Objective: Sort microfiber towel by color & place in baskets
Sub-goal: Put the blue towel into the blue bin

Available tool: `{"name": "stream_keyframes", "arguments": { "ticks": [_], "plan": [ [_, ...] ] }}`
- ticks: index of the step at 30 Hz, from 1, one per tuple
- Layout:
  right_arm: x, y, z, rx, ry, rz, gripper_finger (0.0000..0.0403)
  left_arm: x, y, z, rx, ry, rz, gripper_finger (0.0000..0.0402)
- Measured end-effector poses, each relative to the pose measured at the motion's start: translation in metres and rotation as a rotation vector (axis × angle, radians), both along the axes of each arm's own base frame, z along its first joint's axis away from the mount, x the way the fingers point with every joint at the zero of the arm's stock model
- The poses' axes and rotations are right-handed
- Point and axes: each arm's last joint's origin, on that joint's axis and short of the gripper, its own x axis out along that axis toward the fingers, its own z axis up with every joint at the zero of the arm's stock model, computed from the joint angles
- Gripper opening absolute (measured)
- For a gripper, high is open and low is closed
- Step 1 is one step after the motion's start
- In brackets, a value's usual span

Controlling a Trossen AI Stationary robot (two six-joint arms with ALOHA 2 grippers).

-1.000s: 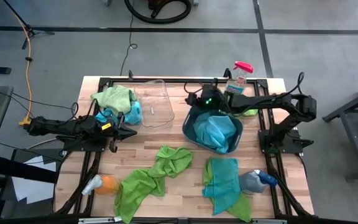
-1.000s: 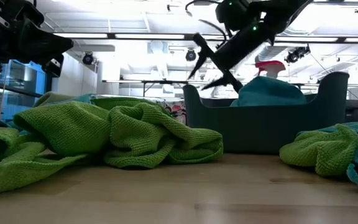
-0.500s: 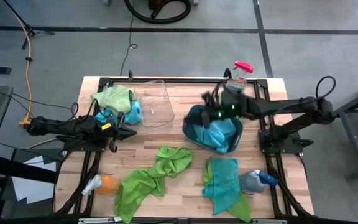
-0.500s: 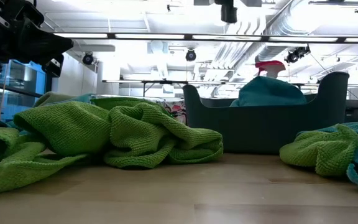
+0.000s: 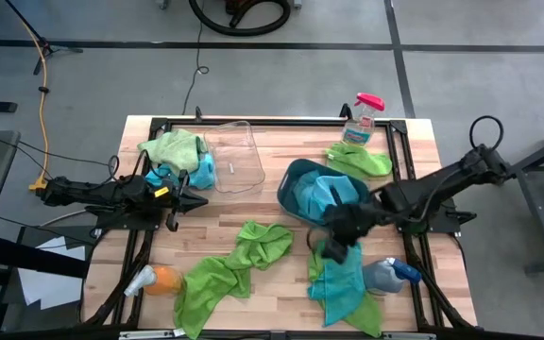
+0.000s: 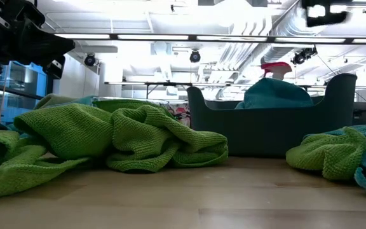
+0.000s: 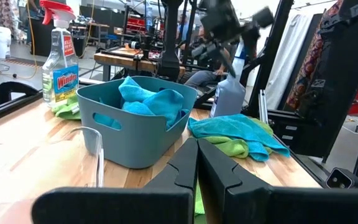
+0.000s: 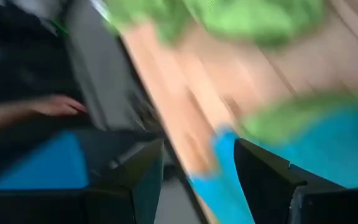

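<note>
Towels of two colours are seen spread over the wooden table (image 5: pixel 272 203). The dark teal-blue basket (image 5: pixel 293 182) is placed right of centre in the high view, and blue towels (image 5: pixel 321 195) are piled inside it; in the left wrist view the same blue cloth (image 7: pixel 151 102) is seen heaped above its rim. The clear basket (image 5: pixel 232 156) is set toward the far left, with a light green towel (image 5: pixel 173 148) bunched just beside it. A green towel (image 5: pixel 234 269) is stretched along the near side of the table, and a blue towel (image 5: pixel 340 276) with green cloth under it is laid to the right of that. A further green towel (image 5: pixel 359 161) is left near the Windex spray bottle (image 5: pixel 361 118) at the far edge. Two more spray bottles stand upright near the front: an orange one (image 5: pixel 157 280) and a grey-blue one (image 5: pixel 390 274).

The right gripper (image 5: pixel 338 231) is held above the table between the teal-blue basket and the blue towel, its fingers (image 8: pixel 263 174) spread apart with nothing between them. The left gripper (image 5: pixel 196 200) is parked at the left side near the clear basket, its jaws pressed together and empty.

A person's hand (image 8: pixel 58 106) is visible beyond the table in the right wrist view.
</note>
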Motion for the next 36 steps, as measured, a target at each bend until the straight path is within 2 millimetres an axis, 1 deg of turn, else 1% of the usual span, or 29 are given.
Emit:
{"name": "stream_keyframes", "arguments": {
  "ticks": [5,9,13,17,25,36],
  "plan": [
    [-0.023,0.015,-0.017,-0.149,0.189,0.075,0.0193,0.0,0.0,0.0,0.0,0.0,0.0,0.0],
    [-0.026,0.026,-0.027,-0.2,0.246,0.112,0.0193,0.0,0.0,0.0,0.0,0.0,0.0,0.0],
    [-0.023,0.036,-0.04,-0.22,0.293,0.128,0.0193,0.0,0.0,0.0,0.0,0.0,0.0,0.0],
    [-0.017,0.043,-0.053,-0.192,0.382,0.075,0.0193,0.0,0.0,0.0,0.0,0.0,0.0,0.0],
    [-0.009,0.047,-0.073,-0.205,0.471,-0.035,0.0193,0.0,0.0,0.0,0.0,0.0,0.0,0.0],
    [0.002,0.054,-0.104,-0.24,0.582,-0.084,0.0193,0.0,0.0,0.0,0.0,0.0,0.0,0.0]
  ]
}}
